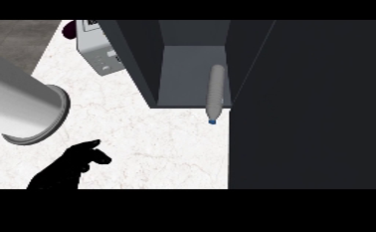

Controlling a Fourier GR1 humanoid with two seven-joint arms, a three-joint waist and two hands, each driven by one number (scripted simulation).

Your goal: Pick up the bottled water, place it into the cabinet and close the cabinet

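A white marble counter (147, 141) is filling the view from above. Along its left edge, a broad grey cylinder (26, 104) with a rimmed end is slanting in; what it belongs to is unclear. Near the counter's front left corner, the left hand (70, 169) is hovering low, its fingers released and gripping nothing, seemingly idling away from the work. Toward the back left corner, a white box-like appliance (99, 47) is standing beside a small purple object (70, 28).

At the middle of the counter's back edge, a dark cabinet (140, 57) is standing open. The bottled water (216, 89) is lying on its side on the cabinet floor, hugging the right wall, with its blue cap (211, 122) poking out past the front lip. That overhang is probably blocking closure, so a nudge inward looks needed.

The cabinet door (301, 106) is swinging wide, covering the counter's right side. The right hand is not showing.
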